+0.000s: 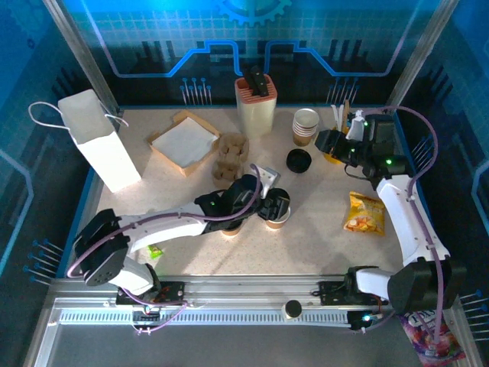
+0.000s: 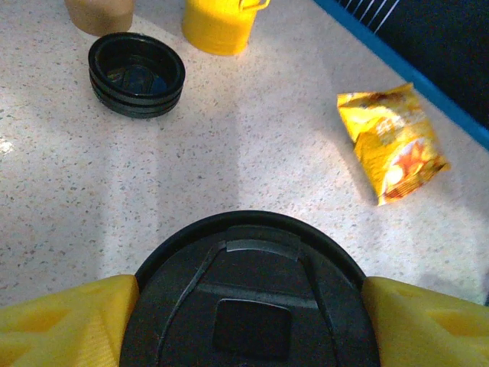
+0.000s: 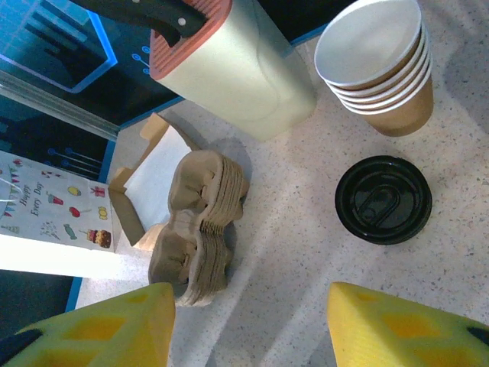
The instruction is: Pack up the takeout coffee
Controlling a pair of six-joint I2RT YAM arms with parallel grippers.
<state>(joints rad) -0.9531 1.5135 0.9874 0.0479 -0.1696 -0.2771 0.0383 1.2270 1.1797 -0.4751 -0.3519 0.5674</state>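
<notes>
1. Destination: the white paper bag (image 1: 99, 145) stands at the upper left of the top view. The stack of pulp cup carriers (image 1: 231, 157) sits above centre.
2. Workpiece: the takeout coffee cup (image 1: 278, 220) stands just below centre.
3. The left gripper (image 2: 250, 306) is opening over it, with a yellow finger (image 2: 69, 325) against each side of the black lid (image 2: 252, 252).
4. Recommended: lift straight up with the cup vertical and light grip pressure. Clear the second tan cup (image 1: 231, 227) just to its left.
5. The right gripper (image 3: 252, 321), at the upper right, is spread wide and empty.
</notes>
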